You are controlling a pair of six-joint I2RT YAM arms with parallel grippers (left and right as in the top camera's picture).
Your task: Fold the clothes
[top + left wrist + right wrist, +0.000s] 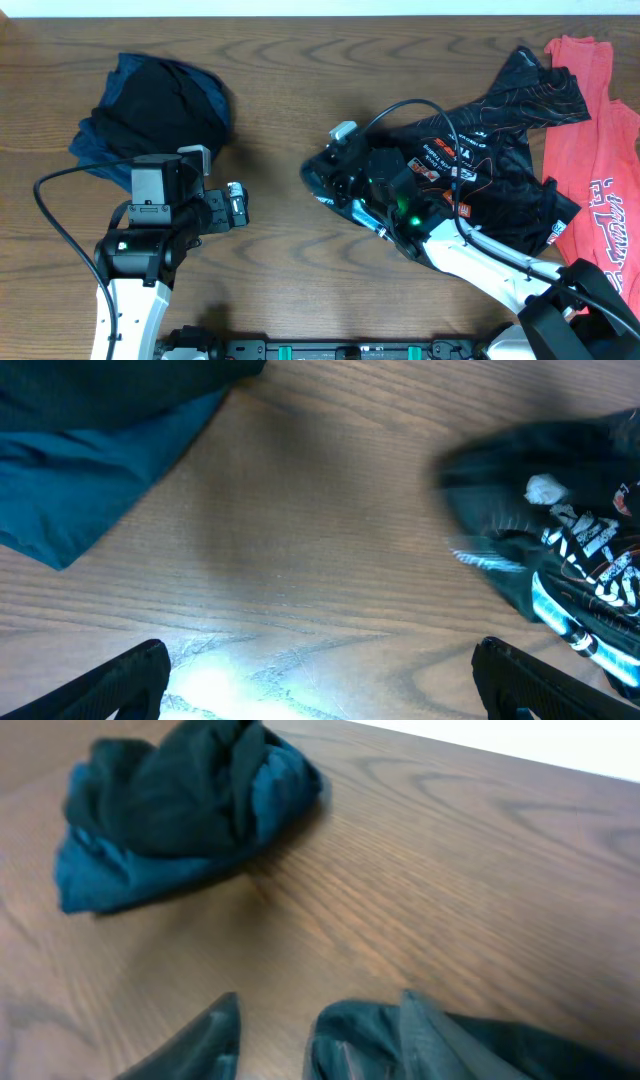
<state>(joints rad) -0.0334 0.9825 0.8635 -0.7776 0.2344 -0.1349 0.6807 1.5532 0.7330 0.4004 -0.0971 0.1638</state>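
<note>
My left gripper (237, 204) hangs over the bare table (290, 70) with its fingers (130, 682) spread wide and nothing between them. In my left wrist view only their two dark tips show, poking up from the bottom corners, and the rest is cut off.

My right gripper (322, 180) sits at the left edge of the black jersey (500, 150), which lies crumpled to the right of the table's middle. From above, my own arm and its cable cover much of the jersey's middle, so only scraps of the white lettering show and I can't read them.

My right wrist view is blurred. One dark finger (212, 1038) rises at the bottom, with a strip of wood beside it and then a dark fold of cloth. I can't separate the other finger from that fold, so I cannot tell whether I am gripping the cloth or loose of it.

The red T-shirt (600, 150) lies against the jersey's right side and is cut off by the frame. The dark blue bundle (150, 110) sits far left, well apart from the jersey, with my left wrist covering its near edge.
</note>
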